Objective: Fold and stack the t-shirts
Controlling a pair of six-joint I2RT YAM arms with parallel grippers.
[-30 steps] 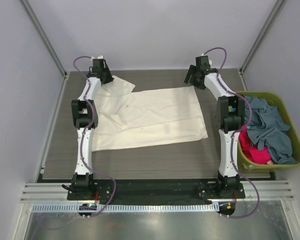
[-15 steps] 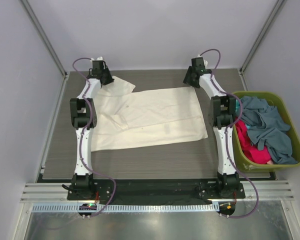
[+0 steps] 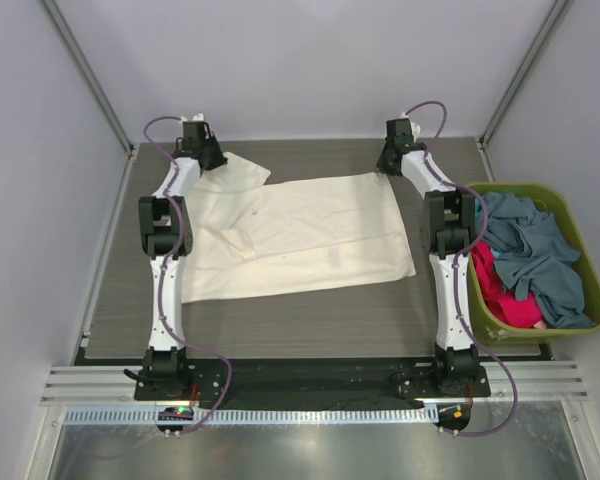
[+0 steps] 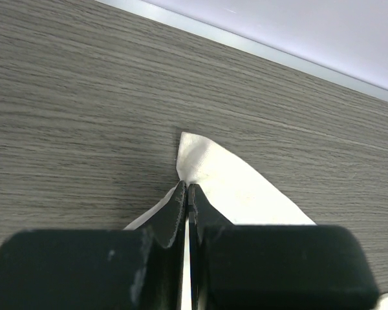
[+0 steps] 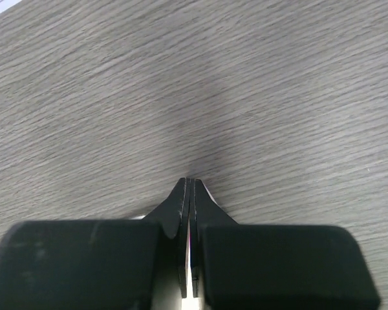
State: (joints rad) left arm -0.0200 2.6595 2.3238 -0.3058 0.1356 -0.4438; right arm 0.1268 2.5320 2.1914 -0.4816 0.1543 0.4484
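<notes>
A large cream t-shirt [image 3: 300, 235] lies spread flat across the middle of the table. My left gripper [image 3: 213, 160] is shut on its far left corner, and in the left wrist view the cream cloth [image 4: 236, 187] pokes out beyond the closed gripper [image 4: 187, 186]. At the shirt's far right corner my right gripper [image 3: 386, 168] is down on the table. Seen from the right wrist, that gripper [image 5: 190, 181] is shut, with a thin sliver of pale cloth [image 5: 209, 194] beside and between its fingers. Slate grey-blue t-shirts [image 3: 535, 250] and a red-pink one [image 3: 505, 300] lie bunched in the basket.
An olive-green basket [image 3: 540, 335] stands at the right edge of the table, close to the right arm. Grey wood-grain table [image 3: 280, 320] shows in front of the shirt. Pale walls and metal posts close in the far and side edges.
My right gripper has moved down and left onto the shirt's far right corner and closed from open to shut. The left gripper has stayed shut and in place.
</notes>
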